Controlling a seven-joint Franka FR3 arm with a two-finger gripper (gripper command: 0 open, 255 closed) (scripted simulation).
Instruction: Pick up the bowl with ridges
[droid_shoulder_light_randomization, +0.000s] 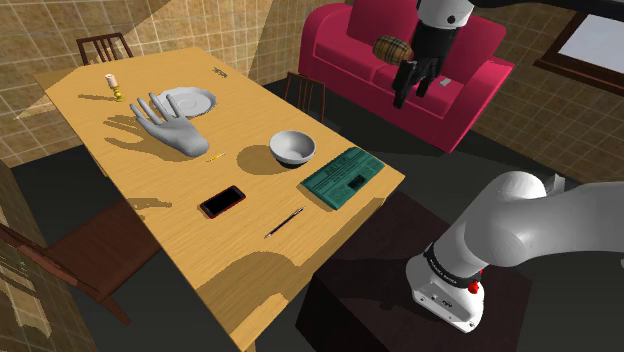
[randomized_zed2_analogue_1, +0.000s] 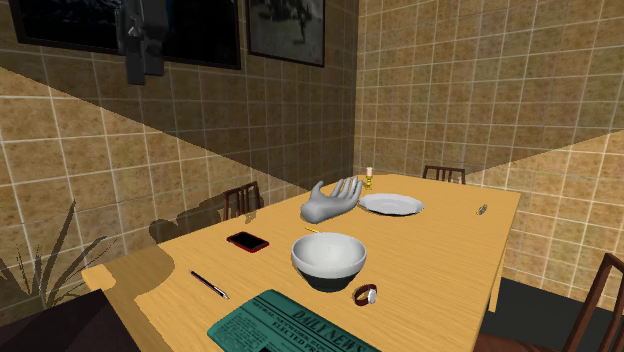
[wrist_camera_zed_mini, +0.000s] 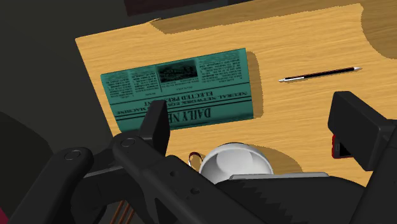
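Observation:
A pale grey-white bowl (droid_shoulder_light_randomization: 292, 148) stands on the wooden table (droid_shoulder_light_randomization: 250, 270) near the edge that faces the stand. In the second exterior view the bowl (randomized_zed2_analogue_1: 328, 257) sits in the foreground, its inside bare. My black gripper (droid_shoulder_light_randomization: 411, 93) hangs open high above the table's near side, well clear of the bowl, and it shows at the upper left of the second exterior view (randomized_zed2_analogue_1: 138, 62). In the wrist view the gripper (wrist_camera_zed_mini: 257, 127) looks down with its fingers wide apart. Far below them lies the bowl (wrist_camera_zed_mini: 234, 159), partly hidden by the hand's body. Nothing is held.
A green newspaper (droid_shoulder_light_randomization: 345, 177), a black pen (droid_shoulder_light_randomization: 284, 222) and a red-edged phone (droid_shoulder_light_randomization: 222, 201) lie near the bowl. A small watch (randomized_zed2_analogue_1: 365, 294) sits beside it. Farther back are a grey hand sculpture (droid_shoulder_light_randomization: 165, 122), a white plate (droid_shoulder_light_randomization: 188, 101) and a candle (droid_shoulder_light_randomization: 113, 86). A red sofa (droid_shoulder_light_randomization: 470, 110) stands behind.

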